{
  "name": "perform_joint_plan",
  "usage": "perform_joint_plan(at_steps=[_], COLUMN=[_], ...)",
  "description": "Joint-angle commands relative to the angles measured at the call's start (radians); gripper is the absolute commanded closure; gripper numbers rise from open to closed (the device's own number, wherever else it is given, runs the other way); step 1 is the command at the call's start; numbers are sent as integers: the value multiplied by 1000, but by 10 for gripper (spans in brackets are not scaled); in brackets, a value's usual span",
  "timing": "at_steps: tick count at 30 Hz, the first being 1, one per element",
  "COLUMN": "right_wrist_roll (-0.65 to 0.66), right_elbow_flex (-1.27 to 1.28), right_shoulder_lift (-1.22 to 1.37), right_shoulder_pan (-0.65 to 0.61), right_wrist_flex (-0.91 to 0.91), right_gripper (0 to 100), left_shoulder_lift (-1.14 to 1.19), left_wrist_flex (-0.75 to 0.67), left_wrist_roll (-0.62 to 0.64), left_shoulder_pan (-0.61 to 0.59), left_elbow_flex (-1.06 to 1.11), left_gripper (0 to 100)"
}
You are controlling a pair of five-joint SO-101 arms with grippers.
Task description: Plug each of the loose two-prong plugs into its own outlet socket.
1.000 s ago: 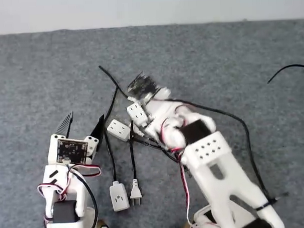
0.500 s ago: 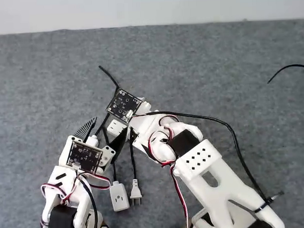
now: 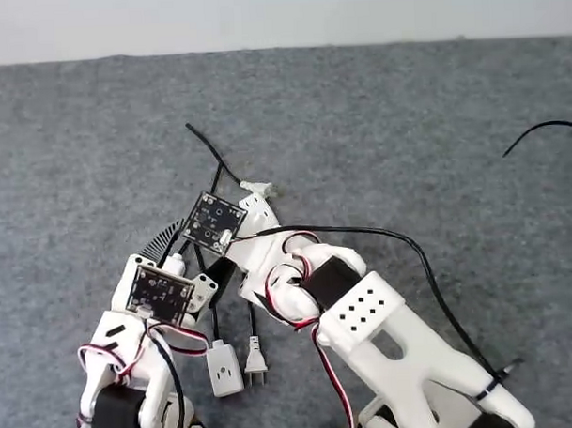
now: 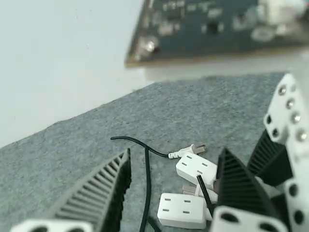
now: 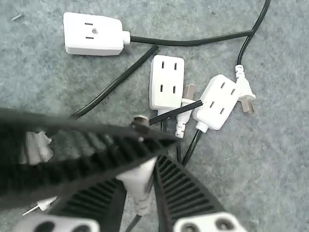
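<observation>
The right gripper (image 5: 141, 170) is clamped on a white plug (image 5: 139, 191) near the two white sockets (image 5: 166, 82); the left gripper (image 4: 176, 155), spread apart, faces those sockets.

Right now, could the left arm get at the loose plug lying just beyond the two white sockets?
Probably yes: the left gripper is open and faces the loose plug, though the two white sockets lie between them and the right arm sits close alongside.

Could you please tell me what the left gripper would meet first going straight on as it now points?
Most likely the nearer white socket, or the black cord beside it; depth is unclear.
</observation>
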Motion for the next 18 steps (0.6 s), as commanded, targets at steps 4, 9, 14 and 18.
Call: perform_joint_plan(at_steps=[4, 9, 14, 18], right_wrist_roll=[-9, -14, -14, -14], right_elbow_flex=[-17, -46, -8, 40], right_shoulder_lift=[-38, -93, -213, -263], right_shoulder_pan=[15, 56, 51, 51], right_wrist_flex=[24, 73, 101, 87], right_gripper=[991, 991, 991, 991], left_shoulder_lift=[-20, -20, -20, -20], left_wrist_flex=[-117, -124, -176, -176], left_wrist_roll=[-28, -31, -32, -32], left_shoulder_pan=[-63, -61, -63, -64], left_elbow_flex=[51, 73, 114, 114], left_gripper=[720, 720, 720, 720])
